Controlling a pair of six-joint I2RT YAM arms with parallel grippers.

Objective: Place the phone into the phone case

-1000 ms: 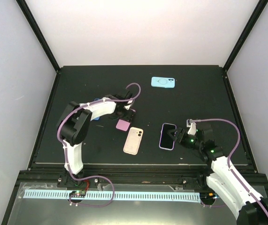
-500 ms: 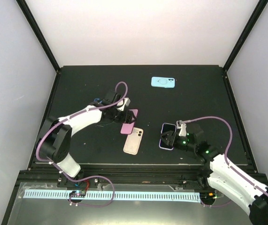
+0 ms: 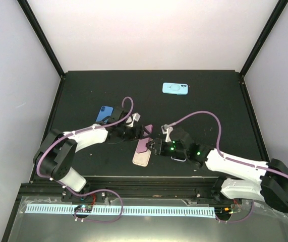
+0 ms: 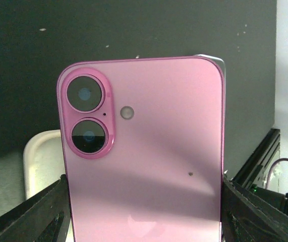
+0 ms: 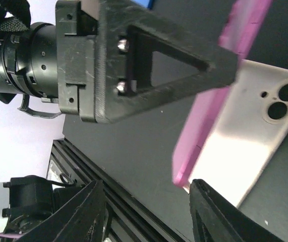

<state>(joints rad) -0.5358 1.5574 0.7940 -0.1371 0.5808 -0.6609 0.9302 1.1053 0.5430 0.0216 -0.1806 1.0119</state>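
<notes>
My left gripper point(image 3: 139, 133) is shut on the pink phone point(image 3: 145, 139) and holds it tilted, its lower end over the cream phone case point(image 3: 141, 157) lying flat near the table's front edge. In the left wrist view the phone's back point(image 4: 149, 146) with its two cameras fills the frame between my fingers point(image 4: 43, 214), and the case point(image 4: 40, 156) shows behind it. My right gripper point(image 3: 156, 147) is open and empty just right of the case. In the right wrist view its jaws point(image 5: 149, 212) stand apart beside the phone's lower edge point(image 5: 204, 131) and the case point(image 5: 254, 131).
A light blue case point(image 3: 175, 88) lies at the back of the table. A blue phone point(image 3: 104, 113) lies behind the left arm. A dark phone with a lilac rim point(image 3: 178, 158) lies mostly hidden under the right arm. The front rail point(image 3: 149, 179) is close by.
My left gripper has carried the pink phone right and nearer, onto the cream case. My right arm has swung left, away from the dark phone, to the case's right side.
</notes>
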